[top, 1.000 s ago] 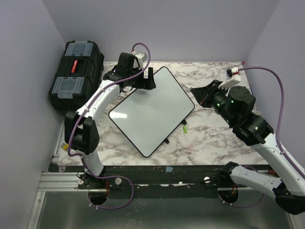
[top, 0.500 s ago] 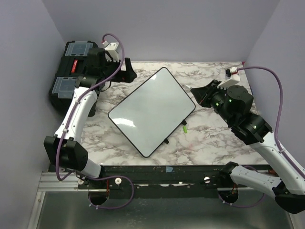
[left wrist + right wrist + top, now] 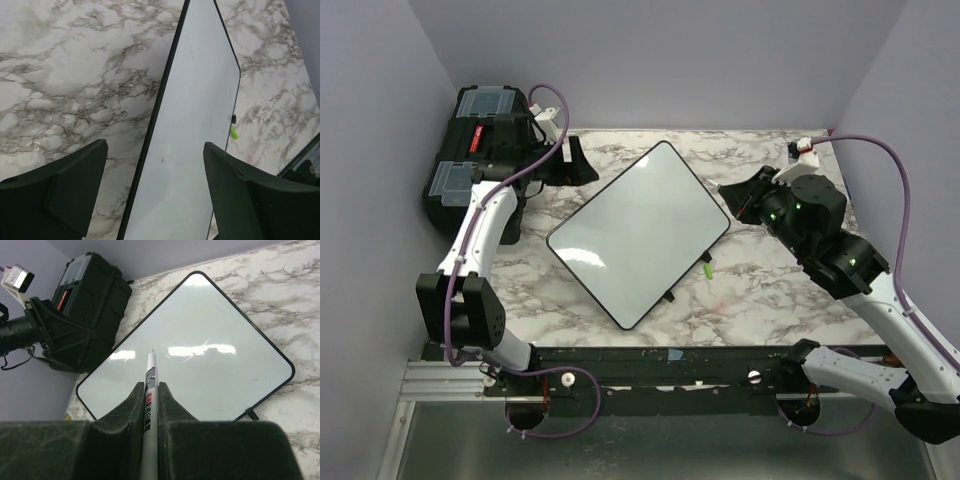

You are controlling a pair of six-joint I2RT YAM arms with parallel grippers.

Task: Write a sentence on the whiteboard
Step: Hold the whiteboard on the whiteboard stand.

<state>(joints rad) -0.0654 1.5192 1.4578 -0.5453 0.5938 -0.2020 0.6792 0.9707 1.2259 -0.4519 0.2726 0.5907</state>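
Note:
The whiteboard lies turned like a diamond on the marble table, its white face blank with no sentence showing. My left gripper hovers open just off the board's upper left edge, next to the toolbox. In the left wrist view its empty fingers frame the board. My right gripper is beside the board's right corner, shut on a white marker. The marker's tip points out over the board.
A black toolbox with clear lid compartments stands at the far left, also in the right wrist view. A small green cap lies on the marble by the board's lower right edge, near a black clip.
My left arm has drawn back from the board's upper left edge toward the toolbox, jaws still apart. The right arm with the marker has barely shifted.

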